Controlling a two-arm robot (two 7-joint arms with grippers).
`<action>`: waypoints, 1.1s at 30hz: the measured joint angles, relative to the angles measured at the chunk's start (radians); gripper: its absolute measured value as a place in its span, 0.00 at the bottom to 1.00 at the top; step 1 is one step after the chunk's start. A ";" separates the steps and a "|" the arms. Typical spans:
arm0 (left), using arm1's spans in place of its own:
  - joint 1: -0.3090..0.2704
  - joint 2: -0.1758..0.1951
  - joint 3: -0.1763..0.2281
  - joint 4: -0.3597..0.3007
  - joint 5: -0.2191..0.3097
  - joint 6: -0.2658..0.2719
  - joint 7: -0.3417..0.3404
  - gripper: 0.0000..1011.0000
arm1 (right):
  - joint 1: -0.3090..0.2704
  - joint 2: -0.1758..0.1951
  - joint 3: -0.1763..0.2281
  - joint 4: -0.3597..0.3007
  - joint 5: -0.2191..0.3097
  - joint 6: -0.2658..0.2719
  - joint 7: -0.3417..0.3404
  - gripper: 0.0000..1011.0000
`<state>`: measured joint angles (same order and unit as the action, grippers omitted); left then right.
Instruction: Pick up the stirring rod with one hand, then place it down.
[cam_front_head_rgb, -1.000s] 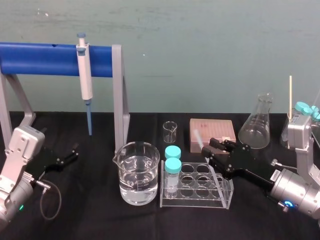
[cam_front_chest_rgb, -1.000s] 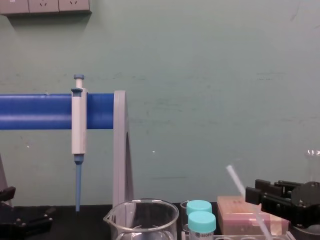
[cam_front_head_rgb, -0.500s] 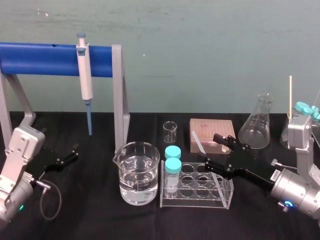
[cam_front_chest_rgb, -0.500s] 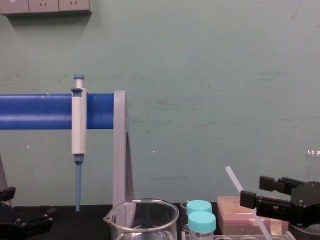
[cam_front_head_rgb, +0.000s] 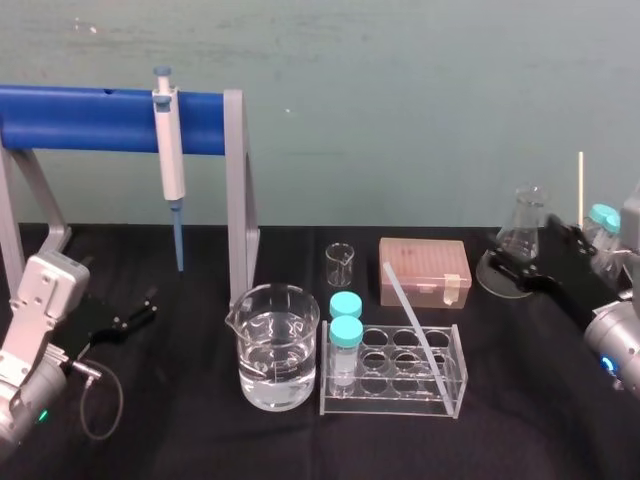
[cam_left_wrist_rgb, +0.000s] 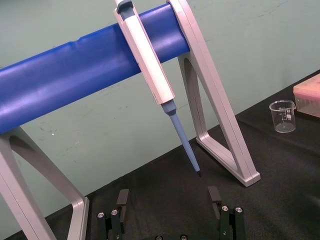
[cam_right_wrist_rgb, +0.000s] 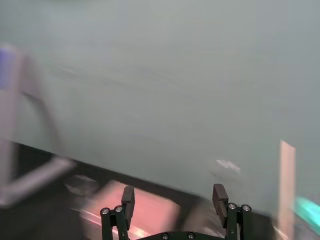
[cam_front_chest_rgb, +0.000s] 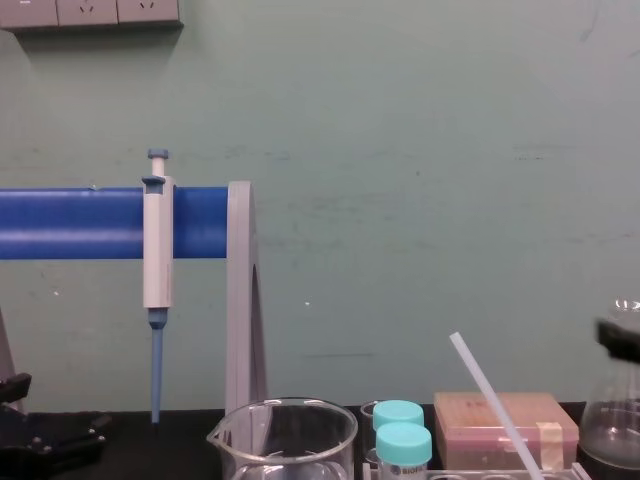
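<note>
The right gripper (cam_front_head_rgb: 515, 270) hangs low over the table at the right, just beside the foot of the glass flask (cam_front_head_rgb: 522, 215); its two flat fingers stand wide apart with nothing between them, as the right wrist view (cam_right_wrist_rgb: 173, 192) shows plainly; it is well apart from the stirring rod (cam_front_head_rgb: 410, 315). The rod rests free, propped at a slant in the clear tube rack (cam_front_head_rgb: 390, 400); its lower end sits in a hole toward the rack's right front, and its upper end leans back and to the left, ending in front of the pink box (cam_front_head_rgb: 425, 270); the chest view shows the same slant (cam_front_chest_rgb: 490, 400).

I judge the rod light, stiff and smooth, and likely brittle; it would slip in a loose grip and could snap or lever the rack over if pulled sideways. The bare upper half, above the rack's rim, looks the best place to hold, with the fingers closing across it and the lift following its slant.

Two teal-capped tubes (cam_front_head_rgb: 346, 320) and a beaker of water (cam_front_head_rgb: 278, 345) stand left of the rod; the left gripper (cam_front_head_rgb: 135, 315) lies parked at the far left, fingers apart (cam_left_wrist_rgb: 168, 197).
</note>
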<state>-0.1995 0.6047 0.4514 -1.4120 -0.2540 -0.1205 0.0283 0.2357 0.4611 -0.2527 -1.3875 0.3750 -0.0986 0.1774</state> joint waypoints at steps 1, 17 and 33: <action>0.000 0.000 0.000 0.000 0.000 0.000 0.000 0.99 | -0.001 -0.004 0.001 0.002 -0.019 0.024 -0.036 0.99; 0.000 0.000 0.000 0.000 0.000 0.000 0.000 0.99 | 0.000 -0.022 -0.011 0.044 -0.086 0.167 -0.124 0.99; 0.000 0.000 0.000 0.000 0.000 0.000 0.000 0.99 | 0.001 -0.020 -0.012 0.042 -0.083 0.161 -0.121 0.99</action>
<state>-0.1995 0.6047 0.4514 -1.4120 -0.2539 -0.1205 0.0283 0.2370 0.4406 -0.2647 -1.3453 0.2918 0.0629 0.0567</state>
